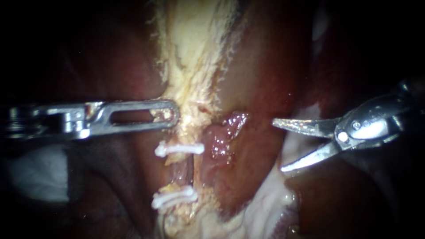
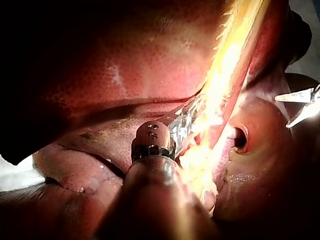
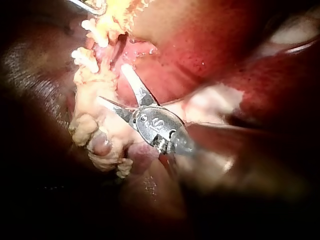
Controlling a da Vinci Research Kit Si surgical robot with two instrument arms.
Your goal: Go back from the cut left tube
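My right instrument (image 1: 277, 145) has its hand wide open and empty; the cut tube (image 1: 230, 126) lies to its left, so retreat runs rightward.

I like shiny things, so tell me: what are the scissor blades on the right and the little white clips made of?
The right instrument looks like polished metal: its open blades are silvery and glint. The clips on the tube look like white plastic, matte with no glint, though the look alone cannot settle it.
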